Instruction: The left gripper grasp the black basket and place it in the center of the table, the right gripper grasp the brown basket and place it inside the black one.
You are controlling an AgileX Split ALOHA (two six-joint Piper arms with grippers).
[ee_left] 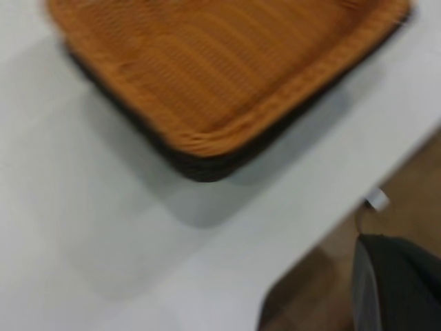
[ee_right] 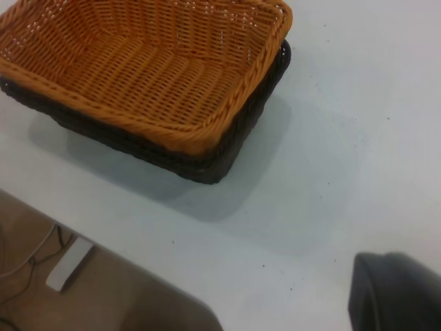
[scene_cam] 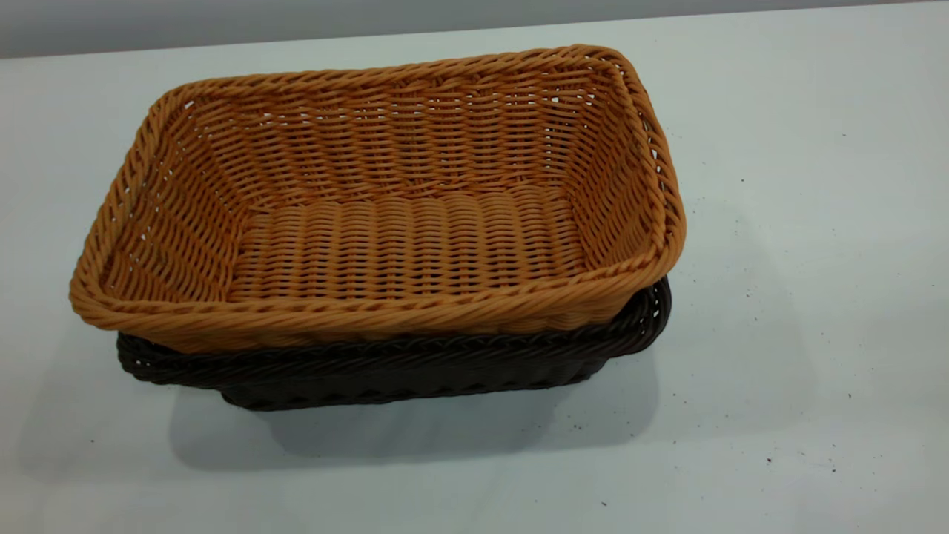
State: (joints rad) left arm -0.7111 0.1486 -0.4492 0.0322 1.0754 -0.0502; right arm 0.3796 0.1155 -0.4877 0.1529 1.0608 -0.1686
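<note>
Brown basket [scene_cam: 415, 245] nested in black basket [scene_cam: 400, 367], tabletop [scene_cam: 801, 311] centre; light, stiff wicker, grip braided rim at 3 o'clock. End effector states: cannot tell.

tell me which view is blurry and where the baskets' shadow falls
Left wrist view: clearly blurred, the brown basket loses its weave and the black basket is a dark smear. Exterior view: sharp, with a soft shadow on the table in front of and beside the stack. Right wrist view: fairly sharp, with a soft shadow on the table beside the stack; no strong glare in any view.
</note>
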